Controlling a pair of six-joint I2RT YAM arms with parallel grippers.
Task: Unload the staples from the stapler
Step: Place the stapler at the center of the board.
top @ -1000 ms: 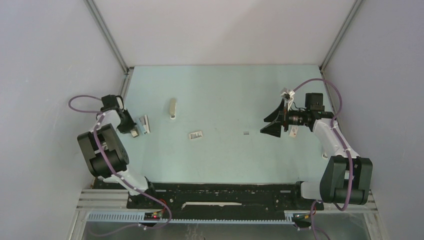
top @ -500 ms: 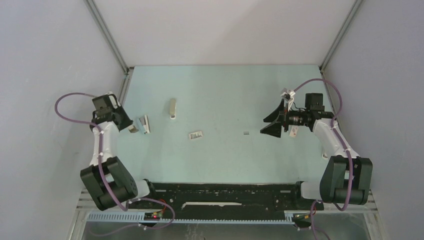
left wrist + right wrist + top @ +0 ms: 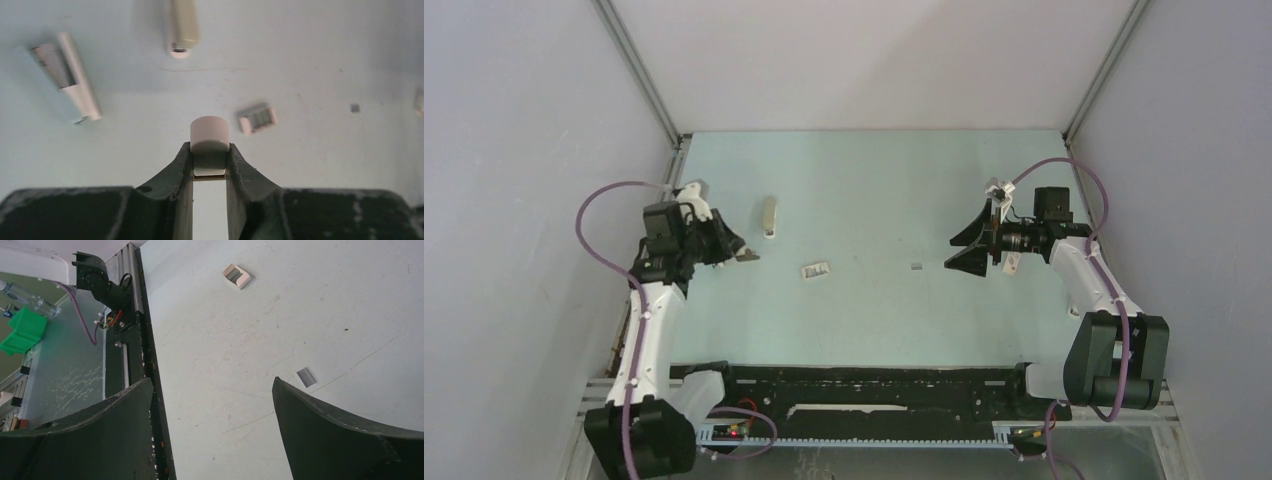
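Observation:
The stapler [image 3: 80, 82], a white oblong, lies on the table splayed open in a narrow V. It is left of my left gripper [image 3: 210, 147] in the left wrist view; the top view hides it under the left arm. My left gripper [image 3: 730, 249] is shut on a small white round-ended piece [image 3: 210, 131] with a thin metal edge beneath, which pokes past the fingertips [image 3: 746, 255]. A short grey strip of staples [image 3: 916, 266] lies mid-table, seen too from both wrists [image 3: 355, 107] [image 3: 306, 376]. My right gripper [image 3: 950, 252] hangs open and empty just right of that strip [image 3: 211, 380].
A beige-grey slim bar [image 3: 768, 217] [image 3: 182, 25] lies beyond the left gripper. A small white box [image 3: 815, 270] holding grey staples sits between the grippers [image 3: 257, 118] [image 3: 236, 275]. White side walls close in the table; the black rail [image 3: 874, 385] runs along its near edge.
My left arm has swung from the table's left edge toward the middle, carrying the white piece past the stapler. The right arm has not moved.

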